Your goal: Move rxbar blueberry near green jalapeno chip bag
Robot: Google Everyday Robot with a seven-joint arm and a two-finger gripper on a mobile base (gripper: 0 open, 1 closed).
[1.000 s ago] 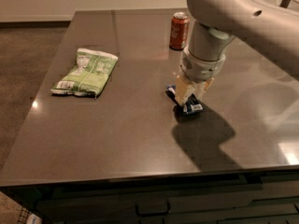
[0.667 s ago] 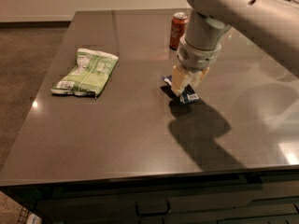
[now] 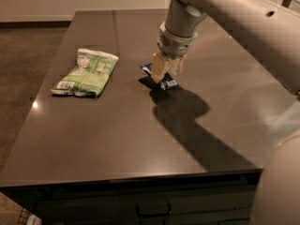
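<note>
The rxbar blueberry, a small dark blue bar with white patches, is in my gripper at the middle of the dark table. The gripper reaches down from above and is shut on the bar, holding it tilted and close to the tabletop. Its tan fingers cover the bar's middle. The green jalapeno chip bag lies flat to the left of the gripper, about a bag's width away from the bar.
My large grey arm crosses the upper right of the view and casts a shadow on the table to the right of the bar. The table's left edge borders brown carpet. Drawers sit under the front edge.
The gripper has moved left and towards the back of the table with the blue bar in it, closer to the green bag. The soda can now sits hidden behind the arm.
</note>
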